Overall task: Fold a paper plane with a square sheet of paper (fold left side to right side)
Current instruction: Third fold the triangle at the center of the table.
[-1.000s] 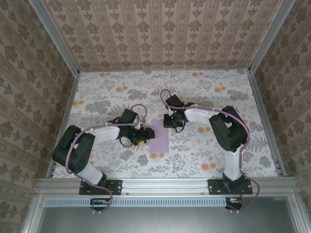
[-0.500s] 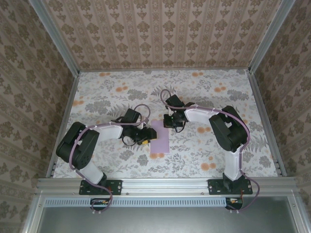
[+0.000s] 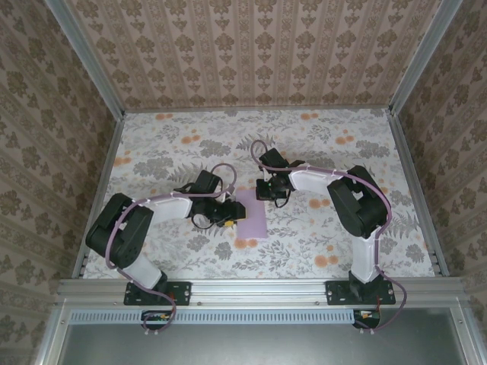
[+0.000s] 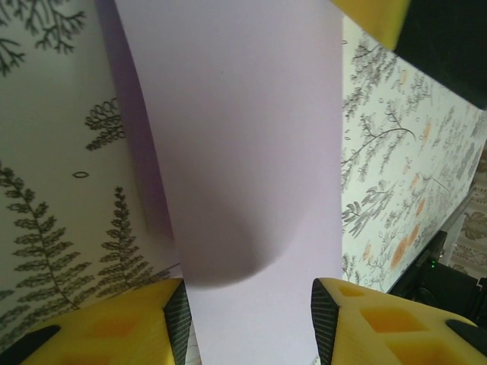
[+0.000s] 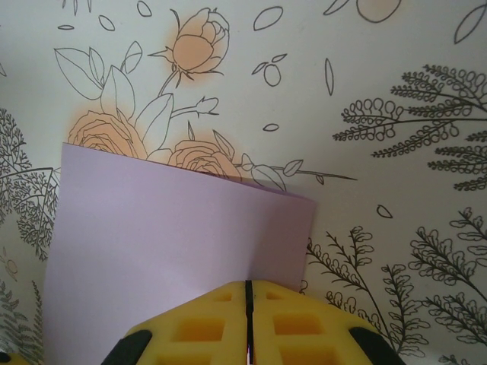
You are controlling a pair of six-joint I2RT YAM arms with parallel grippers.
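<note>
The pale lilac paper (image 3: 252, 215) lies flat on the flowered table as a folded rectangle, with no pointed dart shape showing. My left gripper (image 3: 230, 216) is low over its left edge and open. In the left wrist view the paper (image 4: 243, 137) runs between the two yellow fingertips (image 4: 114, 327), and the left gripper (image 4: 247, 323) holds nothing. My right gripper (image 3: 269, 192) is shut at the paper's far right corner. Its closed yellow fingers (image 5: 228, 327) rest on top of the paper (image 5: 167, 228) near the folded edge.
The table cover (image 3: 342, 152) is white with grey ferns and orange flower prints. Patterned walls close off the back and both sides, and a metal rail (image 3: 259, 289) runs along the near edge. A yellow tip of the right gripper (image 4: 373, 19) shows in the left wrist view.
My left gripper has slid a little to the right, farther over the paper's left edge. The right gripper has stayed put, and the paper's near end has shifted slightly to the right.
</note>
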